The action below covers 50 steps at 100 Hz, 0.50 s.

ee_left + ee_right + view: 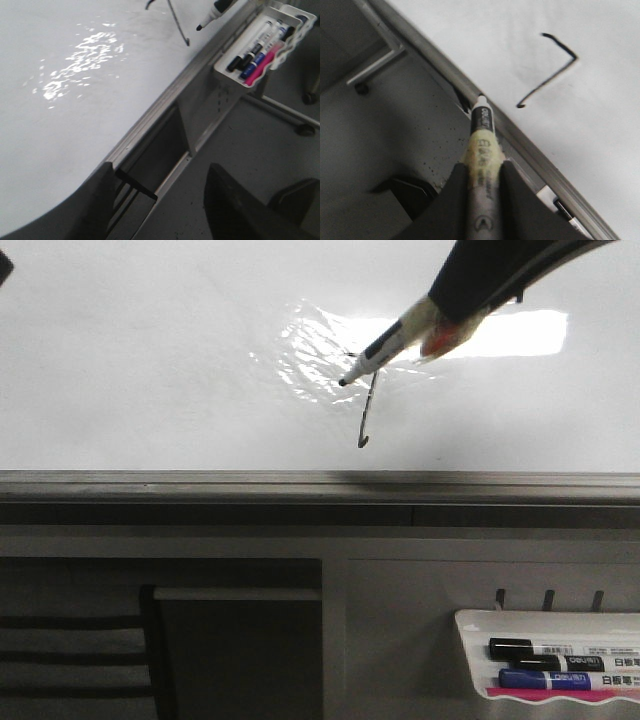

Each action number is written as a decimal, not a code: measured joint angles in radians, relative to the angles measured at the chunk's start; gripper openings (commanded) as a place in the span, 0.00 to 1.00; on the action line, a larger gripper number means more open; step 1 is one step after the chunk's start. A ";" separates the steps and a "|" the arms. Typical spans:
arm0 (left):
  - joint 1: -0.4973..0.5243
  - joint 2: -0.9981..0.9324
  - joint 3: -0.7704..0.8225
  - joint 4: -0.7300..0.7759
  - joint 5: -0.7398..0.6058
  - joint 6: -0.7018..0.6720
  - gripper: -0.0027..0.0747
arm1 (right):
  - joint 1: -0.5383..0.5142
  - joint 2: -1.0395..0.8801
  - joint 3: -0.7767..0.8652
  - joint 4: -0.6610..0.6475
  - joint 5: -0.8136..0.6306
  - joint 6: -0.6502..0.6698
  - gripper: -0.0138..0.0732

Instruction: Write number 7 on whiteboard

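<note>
The right end effector [482, 175] was clamped on a black-and-white marker pen [378, 352] near the upper centre of the front view, its tip over the thin black number 7 [368, 415] on the large glossy white whiteboard [150, 360]. A small white tray of markers [560, 672] hung at lower right. The left end effector [160, 200] stood apart, holding nothing.

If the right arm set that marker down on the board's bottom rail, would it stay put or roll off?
The marker has a round, smooth barrel, so it would probably roll on a flat surface. The yellowish wrap where the right gripper pinches it looks soft and may add some friction. The grey rail looks narrow, so it could slip off. It seems stiff and light.
</note>
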State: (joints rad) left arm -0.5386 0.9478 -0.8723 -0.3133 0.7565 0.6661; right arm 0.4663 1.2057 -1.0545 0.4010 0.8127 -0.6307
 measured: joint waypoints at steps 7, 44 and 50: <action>-0.028 0.054 -0.031 -0.058 0.023 0.081 0.50 | 0.031 -0.032 -0.001 0.000 0.050 -0.123 0.09; -0.259 0.339 -0.166 -0.119 -0.073 0.249 0.50 | 0.075 -0.094 -0.003 0.000 0.089 -0.442 0.09; -0.282 0.376 -0.189 -0.120 -0.096 0.263 0.50 | 0.075 -0.094 -0.003 -0.002 0.090 -0.447 0.09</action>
State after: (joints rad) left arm -0.8205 1.3243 -1.0613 -0.4333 0.6602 0.9294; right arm 0.5409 1.1115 -1.0573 0.3993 0.9031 -1.0777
